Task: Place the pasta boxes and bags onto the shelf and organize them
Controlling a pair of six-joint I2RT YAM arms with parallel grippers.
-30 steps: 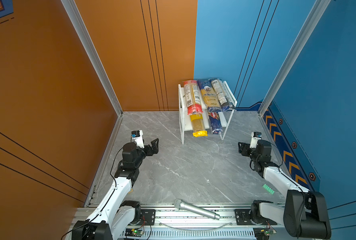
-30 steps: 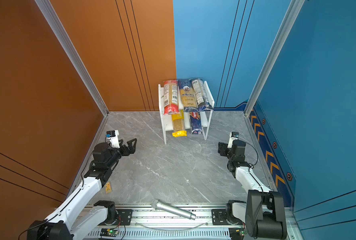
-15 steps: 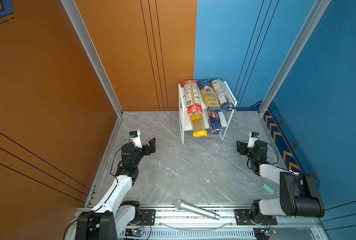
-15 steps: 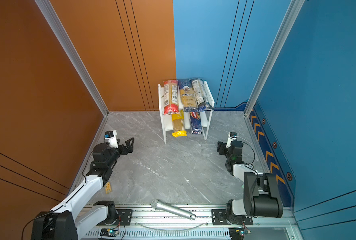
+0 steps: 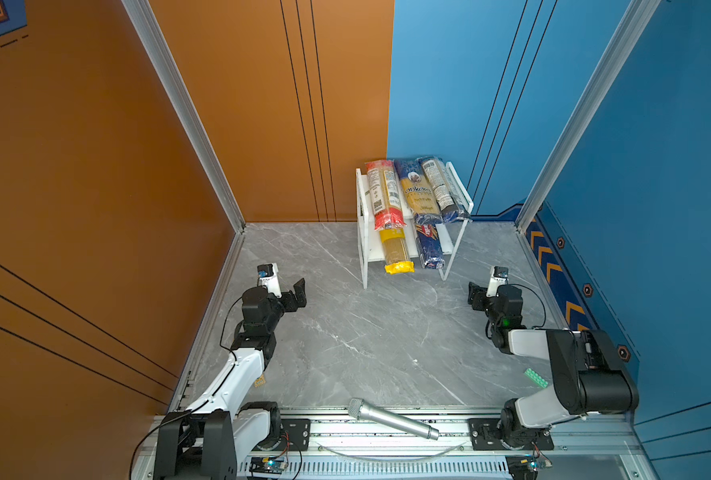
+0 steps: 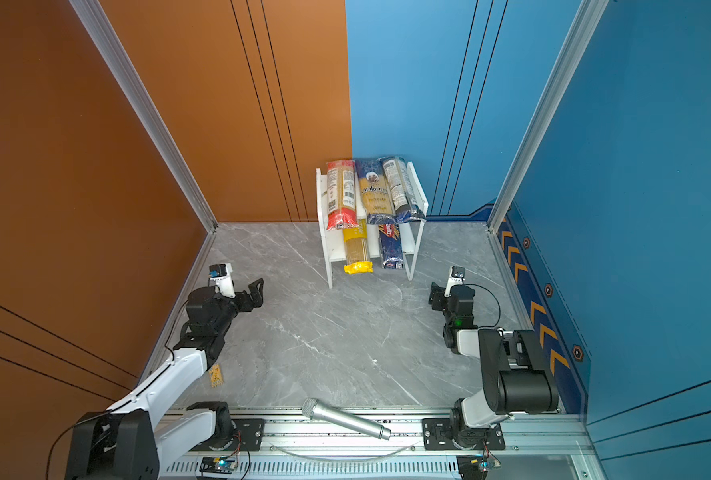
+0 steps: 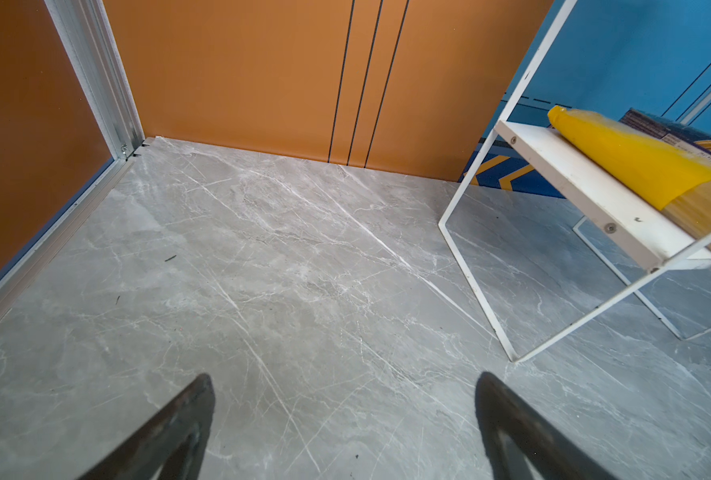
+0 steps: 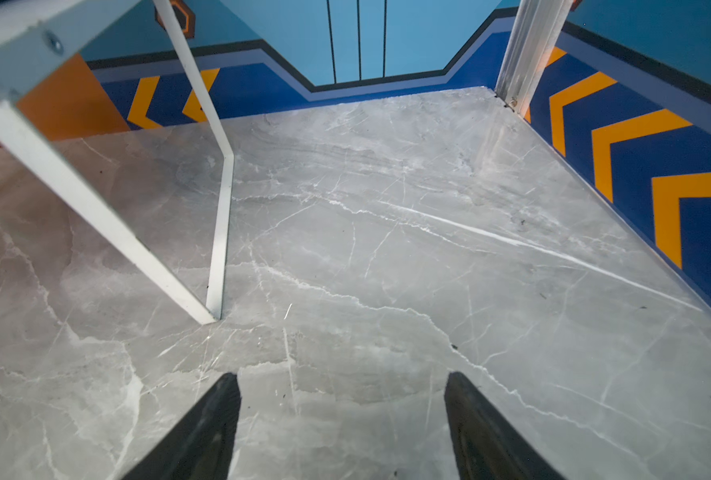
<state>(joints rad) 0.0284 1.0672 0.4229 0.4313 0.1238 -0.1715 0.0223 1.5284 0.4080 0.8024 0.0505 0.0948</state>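
right arm [image 5: 574, 365] at lower right is folding back toward its base, and the shelf [image 5: 363, 199] at upper middle of both top views is holding all five packs: red-ended bag [image 5: 383, 199], ankara bag [image 5: 418, 195] and dark navy bag [image 5: 443, 191] lying up top, yellow bag [image 5: 395, 253] and Barilla box [image 5: 428, 245] sitting below. left gripper [image 5: 297, 295] is gaping wide, right gripper [image 5: 475, 294] partly open, both carrying nothing, so it's looking finished
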